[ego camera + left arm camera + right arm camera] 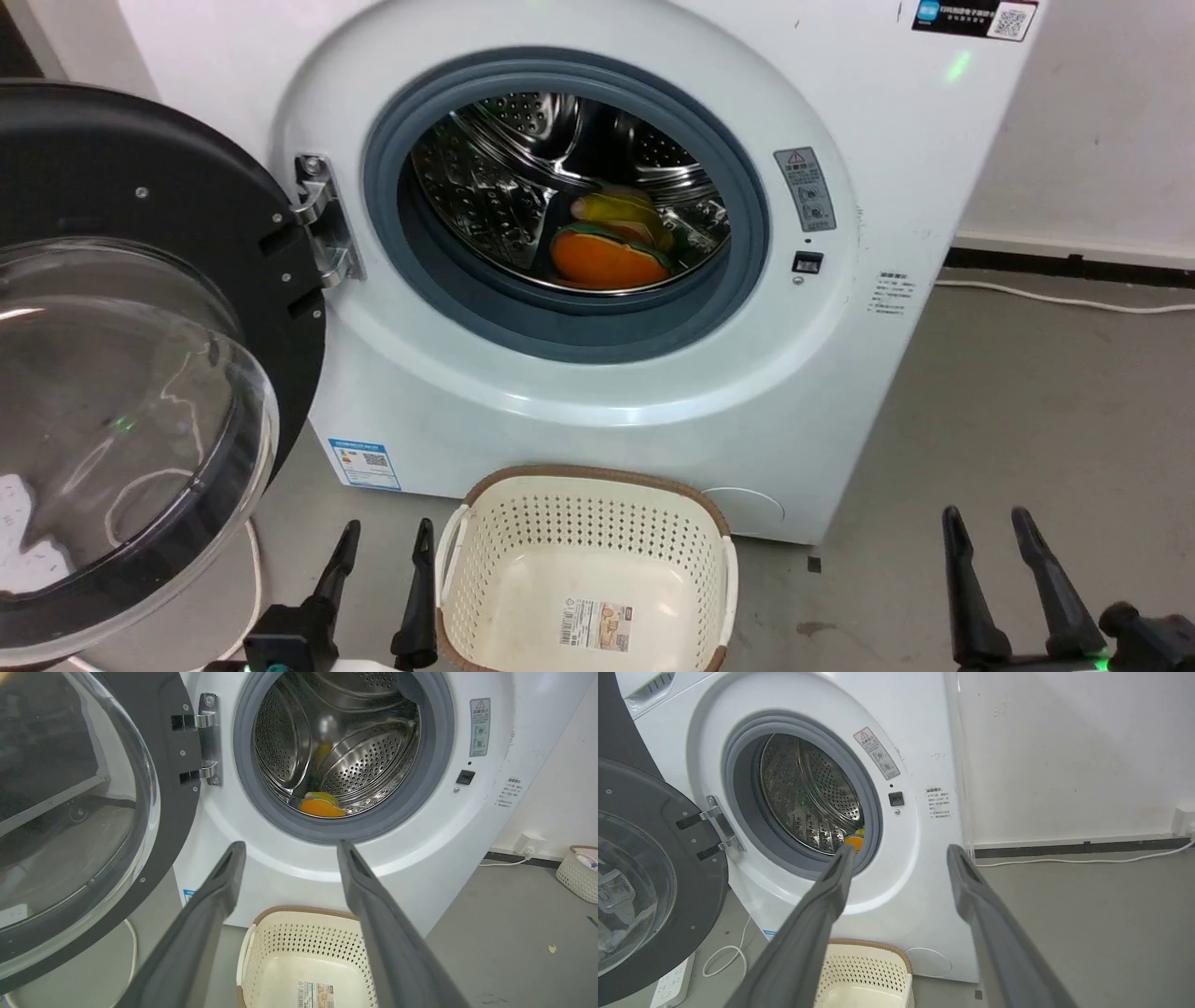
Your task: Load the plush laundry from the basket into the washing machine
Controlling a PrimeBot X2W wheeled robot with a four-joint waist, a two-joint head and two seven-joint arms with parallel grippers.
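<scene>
A: Head view first. Ground and room?
B: Grey floor, a few dark marks on it. White wall behind on the right, with a white cable running along its foot. The washing machine stands on the floor, its door swung wide to the left. The basket sits just in front of the machine, and a label sticker shows on its bottom.
A: The plush laundry?
B: Low in the drum, orange bun facing out. Its far side is dim.
A: Grippers?
B: Left gripper is just left of the basket. Right gripper is well off to the basket's right. Both have their fingers spread with nothing between them. The bottom edge cuts off their bases.
A: Left wrist view.
B: Fingers parted, tips in the air short of the machine. The plush is a small orange-and-yellow patch at the drum's bottom. A second basket is cut off at the right edge. I can't make out its contents.
A: Right wrist view.
B: Fingers apart. The door rim hides most of the plush, and a sliver of orange shows just above one fingertip. A power strip lies on the floor below the door, partly cut off.
</scene>
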